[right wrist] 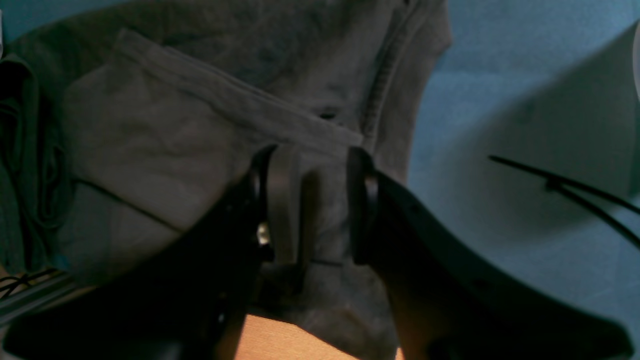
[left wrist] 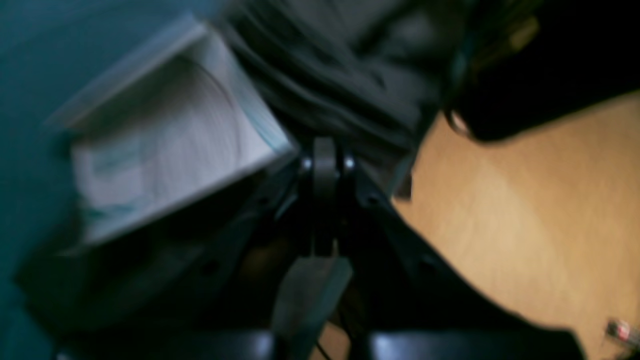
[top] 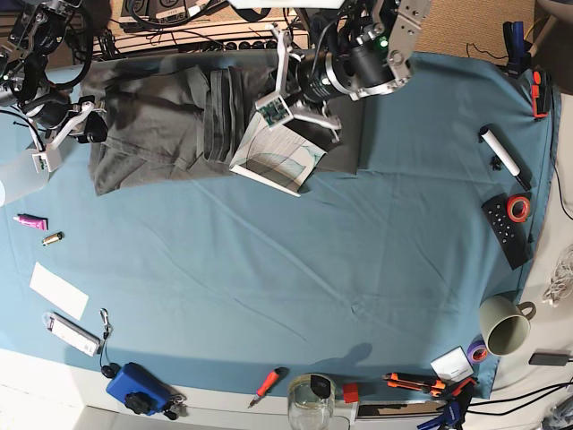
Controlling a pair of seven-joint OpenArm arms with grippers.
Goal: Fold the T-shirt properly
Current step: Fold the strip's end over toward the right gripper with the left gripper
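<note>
The T-shirt point(top: 166, 125) lies at the far edge of my surface point(top: 295, 278), on the blue cloth, its long axis running side to side along that edge; a bunched ridge crosses its middle. A white patterned box point(top: 276, 157) rests tilted on its middle part. I judge I am mid-fold. My left claw point(left wrist: 325, 165) is pressed together, with the dark cloth well below its tips. My right claw point(right wrist: 310, 200) stands apart over a sleeve hem at the shirt's end, gripping nothing. Next, I reckon, the right one must close on that hem and the left one on the shirt, then both carry cloth over evenly.
</note>
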